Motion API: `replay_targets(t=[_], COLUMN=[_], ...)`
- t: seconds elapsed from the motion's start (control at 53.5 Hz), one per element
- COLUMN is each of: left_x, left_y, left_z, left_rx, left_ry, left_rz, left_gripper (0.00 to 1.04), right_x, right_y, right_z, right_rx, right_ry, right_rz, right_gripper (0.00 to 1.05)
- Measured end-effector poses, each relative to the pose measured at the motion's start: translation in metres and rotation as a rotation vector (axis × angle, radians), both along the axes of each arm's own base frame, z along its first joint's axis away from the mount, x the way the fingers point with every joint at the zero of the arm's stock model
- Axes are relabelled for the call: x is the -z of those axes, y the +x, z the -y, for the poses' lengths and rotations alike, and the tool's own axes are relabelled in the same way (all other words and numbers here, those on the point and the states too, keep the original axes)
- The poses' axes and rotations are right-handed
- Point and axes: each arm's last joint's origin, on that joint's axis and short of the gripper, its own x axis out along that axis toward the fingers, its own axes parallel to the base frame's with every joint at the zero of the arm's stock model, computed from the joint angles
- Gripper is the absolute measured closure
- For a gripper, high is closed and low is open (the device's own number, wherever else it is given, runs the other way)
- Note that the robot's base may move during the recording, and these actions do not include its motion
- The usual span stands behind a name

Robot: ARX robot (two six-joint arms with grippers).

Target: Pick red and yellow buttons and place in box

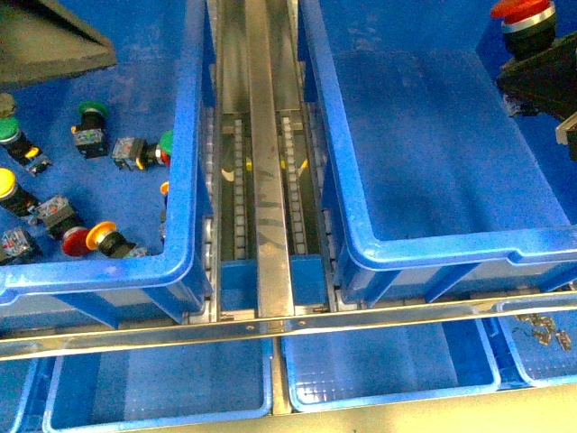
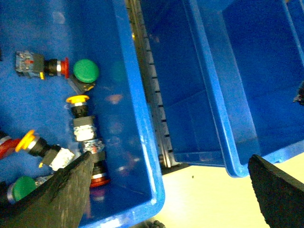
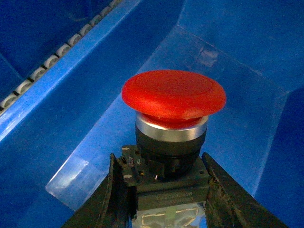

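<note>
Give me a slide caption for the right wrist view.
Right hand gripping a red button by its black body over the blue box.

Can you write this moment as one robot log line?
right gripper shut on red button | held over box | left gripper open above left crate

"What was the red button (image 3: 173,95) like?"
"Smooth, slightly glossy plastic cap over a bright polished metal collar (image 3: 171,134)."
"And the box (image 1: 433,135)?"
"Shiny blue plastic with smooth walls. The rail (image 1: 269,180) was streaky brushed metal."
</note>
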Motion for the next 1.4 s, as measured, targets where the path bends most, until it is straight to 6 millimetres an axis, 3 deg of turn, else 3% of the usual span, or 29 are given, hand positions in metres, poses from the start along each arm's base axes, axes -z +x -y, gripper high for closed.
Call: replay_targets(t=[0.056, 0.206, 0.561, 0.804, 1.402], left_x=[0.008, 0.012, 0.03, 0.043, 0.035], left_y=[-0.003, -0.02, -0.044, -0.06, -0.092], left_z=[-0.006, -0.027, -0.053, -0.057, -0.057], left_rx=[-0.181, -0.405, -0.395, -0.402, -0.405], left_ry=[0.128, 0.24, 0.275, 0.285, 0.282], left_rz=[0.22, 0.47, 0.491, 0.483, 0.505], left_gripper=[0.22, 0.47, 1.03, 1.02, 1.02], right_x=[-0.002, -0.005, -0.004, -0.002, -0.003], right_y=[0.001, 0.006, 0.013, 0.013, 0.015], right_z=[0.001, 0.002, -0.008, -0.009, -0.004], right_rx=[0.015, 0.056, 0.106, 0.161, 0.192], right_ry=[-0.001, -0.01, 0.0, 0.015, 0.032], right_rz=[0.002, -0.003, -0.023, -0.033, -0.03], right_gripper=[0.72, 0.72, 0.72, 0.72, 0.72])
